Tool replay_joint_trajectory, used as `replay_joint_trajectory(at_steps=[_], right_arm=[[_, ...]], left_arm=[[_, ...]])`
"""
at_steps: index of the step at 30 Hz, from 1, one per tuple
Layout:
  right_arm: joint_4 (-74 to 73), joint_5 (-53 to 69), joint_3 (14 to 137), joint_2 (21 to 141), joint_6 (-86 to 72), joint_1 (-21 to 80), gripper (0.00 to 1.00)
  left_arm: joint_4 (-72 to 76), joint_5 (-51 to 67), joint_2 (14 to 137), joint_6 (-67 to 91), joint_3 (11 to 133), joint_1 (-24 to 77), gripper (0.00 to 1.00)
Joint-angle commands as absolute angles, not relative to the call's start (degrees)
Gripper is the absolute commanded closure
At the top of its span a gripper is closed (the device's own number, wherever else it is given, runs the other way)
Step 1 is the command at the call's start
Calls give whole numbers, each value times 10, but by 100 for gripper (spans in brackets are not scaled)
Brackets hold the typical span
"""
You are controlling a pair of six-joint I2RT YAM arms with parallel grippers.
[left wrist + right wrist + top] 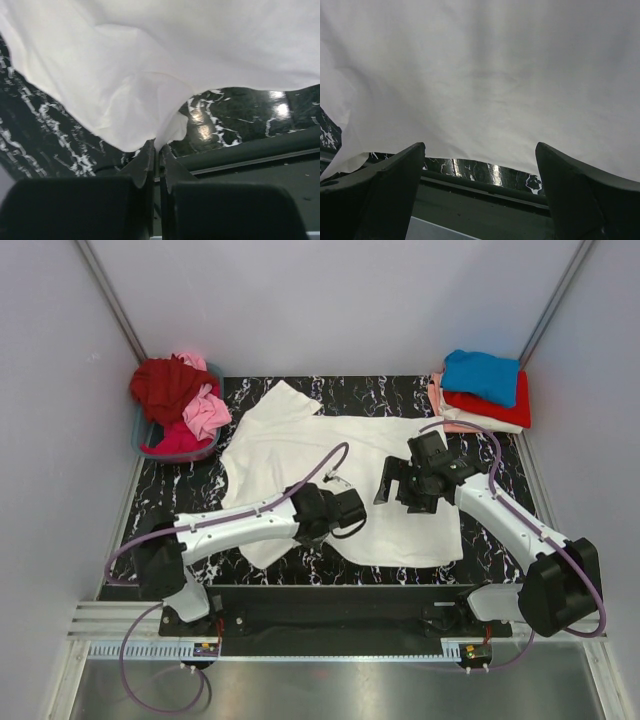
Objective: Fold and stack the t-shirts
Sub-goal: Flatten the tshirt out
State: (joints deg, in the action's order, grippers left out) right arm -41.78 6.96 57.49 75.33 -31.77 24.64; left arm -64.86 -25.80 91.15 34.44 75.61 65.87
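A white t-shirt (330, 460) lies spread over the black marbled mat (500, 540). My left gripper (345, 512) is over its near-left part and is shut on a pinch of the white fabric (150, 125), with the shirt's edge bunched at the fingertips (149, 150). My right gripper (400, 485) hovers over the shirt's right half, open and empty; in the right wrist view the white shirt's near edge, a strip of mat and the black rail show between the spread fingers (395, 170). A stack of folded shirts (482, 390), blue on red on white and pink, sits at the back right.
A grey-blue basket (150, 445) with red and pink crumpled shirts (180, 395) stands at the back left. Grey walls surround the mat. A black rail (340, 605) and a metal front edge lie between the arm bases.
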Motion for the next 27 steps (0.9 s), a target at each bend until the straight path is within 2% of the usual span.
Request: replay_joint_trajectory(at_steps=[1,9,17,23,27], right_arm=[[-404,75,573,741,-309,245,0],[-401,76,561,745,-303,246,0],[-389,79,553,757,-302,245,0],[-384,83,547,765,-301,245,0],[-384,84,545,769,-296,246,0]], left_arm=[[-830,-324,963,358,781,679,100],[-886,-373,1027,348,816,729,98],[-886,-424,957,293,874,729,100],[-861,-396,913,222,884,729,96],[-824,-319,914,162,875,729,92]])
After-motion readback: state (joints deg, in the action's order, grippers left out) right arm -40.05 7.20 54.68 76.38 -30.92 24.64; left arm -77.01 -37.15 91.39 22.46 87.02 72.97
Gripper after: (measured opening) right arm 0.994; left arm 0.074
